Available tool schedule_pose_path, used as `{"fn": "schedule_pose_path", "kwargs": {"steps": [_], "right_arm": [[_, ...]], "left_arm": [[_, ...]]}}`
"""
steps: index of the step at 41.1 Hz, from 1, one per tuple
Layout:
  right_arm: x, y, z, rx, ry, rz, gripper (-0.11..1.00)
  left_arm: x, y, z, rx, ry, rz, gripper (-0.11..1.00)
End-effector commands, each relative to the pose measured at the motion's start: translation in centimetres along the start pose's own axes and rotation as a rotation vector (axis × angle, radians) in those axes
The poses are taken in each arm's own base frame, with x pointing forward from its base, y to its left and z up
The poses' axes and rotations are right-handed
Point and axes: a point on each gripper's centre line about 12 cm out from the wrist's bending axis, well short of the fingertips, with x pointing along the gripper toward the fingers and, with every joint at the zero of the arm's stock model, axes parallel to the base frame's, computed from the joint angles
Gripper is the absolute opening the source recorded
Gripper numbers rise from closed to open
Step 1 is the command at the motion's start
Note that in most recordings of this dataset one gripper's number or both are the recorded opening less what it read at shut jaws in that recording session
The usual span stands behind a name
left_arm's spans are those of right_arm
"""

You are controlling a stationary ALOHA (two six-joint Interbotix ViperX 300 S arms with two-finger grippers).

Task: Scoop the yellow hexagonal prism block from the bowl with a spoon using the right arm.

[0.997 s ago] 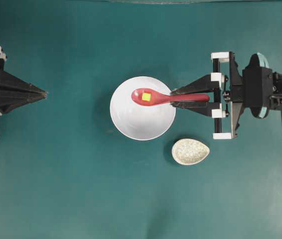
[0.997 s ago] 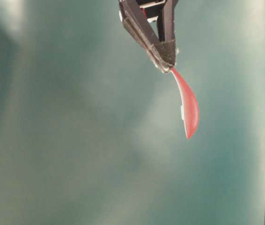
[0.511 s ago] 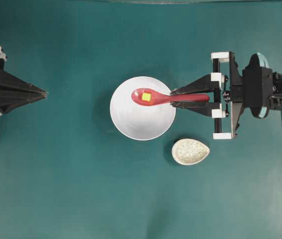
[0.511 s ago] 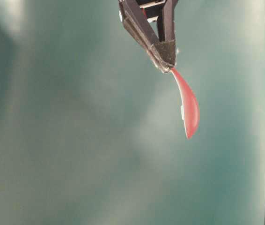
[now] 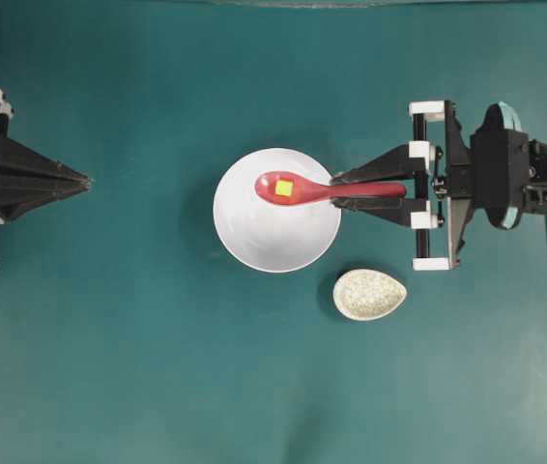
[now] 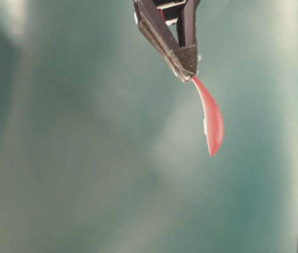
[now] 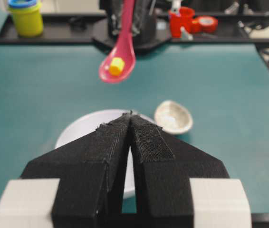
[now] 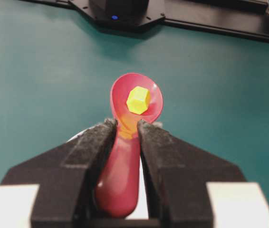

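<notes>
Black, felt-padded fingers of the right end effector (image 5: 337,190) pinch the short handle of the spoon (image 5: 312,189), one finger on each side, the arm stretched level from the right edge of the overhead view toward the middle of the bench (image 5: 158,367). The spoon's glossy pink-red oval scoop hangs in the air above the bowl (image 5: 264,237), clear of it in the left wrist view, and carries the one yellow hexagonal prism block (image 5: 283,188), a tiny bright faceted piece lying in the scoop's hollow. The bowl is round, plain white and smooth, and it sits on the teal bench surface. Just beside its lower right rim, apart from it, lies one speckled beige egg-shaped spoon rest (image 5: 369,294). Far across the bench, the left end effector (image 5: 86,181) is pressed together with nothing between its tips, its arm held high and level at the left edge. White brackets flank both pairs of fingers.
</notes>
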Motion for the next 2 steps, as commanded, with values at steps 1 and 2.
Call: {"fn": "schedule_pose_path", "kwargs": {"steps": [1,2], "right_arm": [[-0.01,-0.11,1.08,0.001,-0.032,-0.003,0.24],[-0.01,-0.16,1.07,0.001,-0.032,-0.005,0.24]], "left_arm": [[0.25,0.00,0.64,0.003,-0.018,0.000,0.00],[0.22,0.00,0.65,0.003,-0.018,0.000,0.00]]}}
